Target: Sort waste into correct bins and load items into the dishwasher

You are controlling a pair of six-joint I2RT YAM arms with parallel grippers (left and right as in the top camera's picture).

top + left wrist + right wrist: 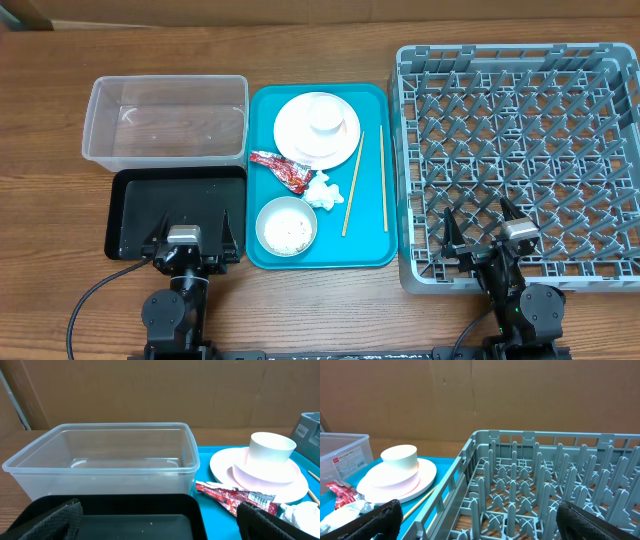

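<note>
**Fig.** Overhead + wrist views, table scene.

**Surface/room:** A brown wooden table (330, 310) is carrying everything. A plain brown cardboard wall (150, 390) is closing off the far side.

**Far L:** The clear tub (92, 125) is sitting w/ the black tray (135, 205) just near of it.

**Ctr:** A teal tray (372, 245) is holding the following:
- A white plate (290, 135) is sitting at the far end, w/ a pale pink bowl (265, 472) stacked on it. A small white cup (326, 115) is standing on top.
- The red wrapper (280, 168) is lying just near of the plate, and the white tissue (320, 190) is touching its R end.
- The white bowl (286, 227) is sitting at the near-L corner, w/ rice grains (290, 232) lying inside.
- Two chopsticks (352, 183) are lying apart along the tray's R side, the L one slanting.

**R:** The grey dish rack (520, 52) is standing beside the teal tray, pegs upright.

**Arms:** Both are reaching in from the near edge, pointing far.
- The left gripper (192, 228) is hovering over the black tray's near edge. Its jaws are spread wide w/ nothing between them.
- The right gripper (482, 228) is hovering over the rack's near-L part. Its jaws are likewise spread wide and gripping nothing.
</note>
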